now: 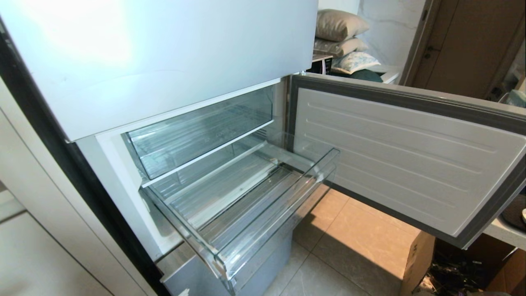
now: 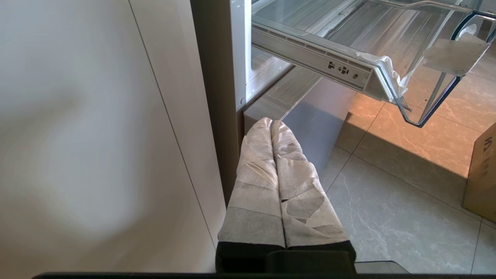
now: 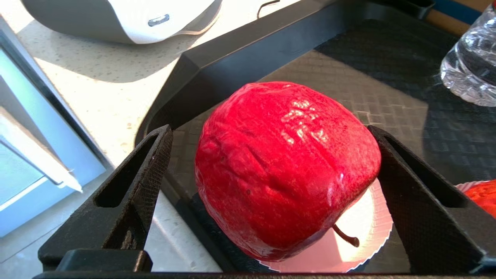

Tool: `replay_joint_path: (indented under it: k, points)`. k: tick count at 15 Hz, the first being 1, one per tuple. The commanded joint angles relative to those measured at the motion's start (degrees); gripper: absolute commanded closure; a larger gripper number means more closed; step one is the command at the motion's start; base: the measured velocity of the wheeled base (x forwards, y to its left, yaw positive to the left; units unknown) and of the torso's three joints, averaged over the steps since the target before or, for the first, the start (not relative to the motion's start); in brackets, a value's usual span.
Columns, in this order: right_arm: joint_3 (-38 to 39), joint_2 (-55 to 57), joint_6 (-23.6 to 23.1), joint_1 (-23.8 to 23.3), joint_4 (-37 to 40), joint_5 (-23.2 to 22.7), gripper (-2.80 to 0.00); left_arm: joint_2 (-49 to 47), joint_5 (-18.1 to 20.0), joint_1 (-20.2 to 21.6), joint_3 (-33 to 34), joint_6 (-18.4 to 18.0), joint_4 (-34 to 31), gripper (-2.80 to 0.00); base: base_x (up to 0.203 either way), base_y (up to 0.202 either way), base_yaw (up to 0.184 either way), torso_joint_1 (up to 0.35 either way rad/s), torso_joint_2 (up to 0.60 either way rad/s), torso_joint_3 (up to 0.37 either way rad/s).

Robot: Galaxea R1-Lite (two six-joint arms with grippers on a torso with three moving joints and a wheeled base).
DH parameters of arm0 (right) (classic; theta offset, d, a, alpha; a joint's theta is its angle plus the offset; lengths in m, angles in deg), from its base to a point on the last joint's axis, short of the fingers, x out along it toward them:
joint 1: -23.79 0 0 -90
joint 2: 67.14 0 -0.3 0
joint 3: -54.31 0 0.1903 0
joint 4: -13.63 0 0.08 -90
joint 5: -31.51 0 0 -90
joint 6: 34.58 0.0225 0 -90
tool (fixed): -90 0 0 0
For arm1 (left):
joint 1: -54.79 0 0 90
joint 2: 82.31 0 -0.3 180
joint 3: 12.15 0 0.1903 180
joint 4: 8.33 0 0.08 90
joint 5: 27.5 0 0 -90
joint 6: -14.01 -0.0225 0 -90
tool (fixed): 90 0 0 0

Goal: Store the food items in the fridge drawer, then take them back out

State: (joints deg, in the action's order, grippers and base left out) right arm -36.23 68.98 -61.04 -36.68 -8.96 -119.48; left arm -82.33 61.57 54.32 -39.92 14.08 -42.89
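Beige floor tiles (image 1: 349, 230) run under a pale-grey fridge whose lower door (image 1: 407, 164) swings wide toward 3 o'clock in the head view; the clear fridge drawer (image 1: 246, 205) is pulled out at centre and holds nothing, with a smaller clear compartment (image 1: 197, 131) above it toward 11 o'clock, and neither arm shows. From the left wrist view, the left gripper (image 2: 271, 124) hangs low beside the fridge's side panel with its 2 cloth-wrapped fingers (image 2: 255, 186) pressed together on nothing, the drawer's corner up at 1 o'clock. From the right wrist view, a speckled pale table (image 3: 104, 89) carries a black tray (image 3: 240, 50); the right gripper (image 3: 267, 151) stands spread wide around the red apple (image 3: 286, 166), which lies on a white paper liner (image 3: 368, 240) in the tray, a gap showing at the 9 o'clock finger, contact at the other unclear. An orange-red fruit (image 3: 482, 197) peeks in at 4 o'clock and a clear bottle (image 3: 471, 66) sits at 2 o'clock.
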Motion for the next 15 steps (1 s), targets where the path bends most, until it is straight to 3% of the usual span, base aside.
replay_joint_path:
  k: [1, 2, 10, 13, 15]
  points:
    - [0.38, -0.59, -0.17, 0.00, -0.27, -0.36, -2.80, 0.02, -0.03, 0.02, 0.01, 0.01, -0.07, 0.00, 0.000, 0.000, 0.000, 0.000, 0.00, 0.000]
    - [0.57, -0.68, -0.08, 0.00, -0.28, -0.36, 0.00, 0.02, -0.03, 0.02, 0.01, 0.01, -0.07, 0.00, 0.000, 0.000, 0.000, 0.000, 0.00, 0.000]
    - [2.89, -7.62, 1.01, -0.50, 2.89, -0.36, 0.00, 0.02, 0.03, 0.02, 0.01, 0.01, -0.07, 0.00, 0.000, 0.000, 0.000, 0.000, 0.00, 0.000]
    - [2.44, -15.62, 4.04, -0.87, 16.35, 1.30, 0.00, 0.02, -0.03, -0.05, 0.01, 0.01, -0.07, 0.00, 0.000, 0.000, 0.000, 0.000, 0.00, 0.000]
    - [-0.19, -19.77, 6.47, -0.75, 30.19, 8.37, 0.00, 0.02, -0.03, 0.01, 0.01, 0.01, -0.07, 0.00, 0.000, 0.000, 0.000, 0.000, 0.00, 0.000]
